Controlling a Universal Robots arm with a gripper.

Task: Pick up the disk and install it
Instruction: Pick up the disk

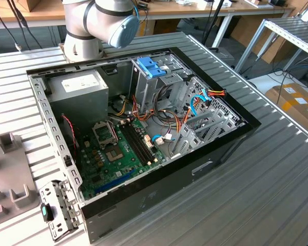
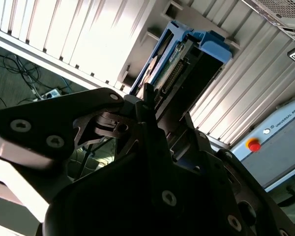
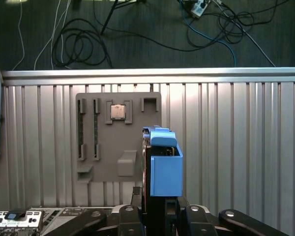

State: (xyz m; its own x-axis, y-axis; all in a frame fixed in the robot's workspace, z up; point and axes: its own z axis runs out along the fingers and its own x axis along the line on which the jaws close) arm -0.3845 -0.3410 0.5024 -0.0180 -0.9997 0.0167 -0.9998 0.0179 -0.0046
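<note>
In both wrist views the disk [image 3: 163, 164] stands edge-on between my fingers, its blue side rail facing the first wrist camera. In the second wrist view the disk [image 2: 179, 61] shows its circuit-board side and a blue rail end. My gripper [image 3: 157, 209] is shut on the disk and holds it off the ribbed table, above a grey fixture plate [image 3: 103, 147]. My gripper [image 2: 147, 103] clamps the disk's lower end. The open computer case [image 1: 231, 136] lies in the middle of the exterior view, with a drive cage [image 1: 164, 84] at its back.
A light-blue latch piece [image 1: 150, 65] tops the drive cage. A grey power supply box [image 1: 79, 87] fills a back corner of the case. The fixture plate carries a processor chip [image 3: 118, 111]. A metal bracket [image 1: 59, 207] lies by the case. Cables lie on the floor [image 3: 137, 29].
</note>
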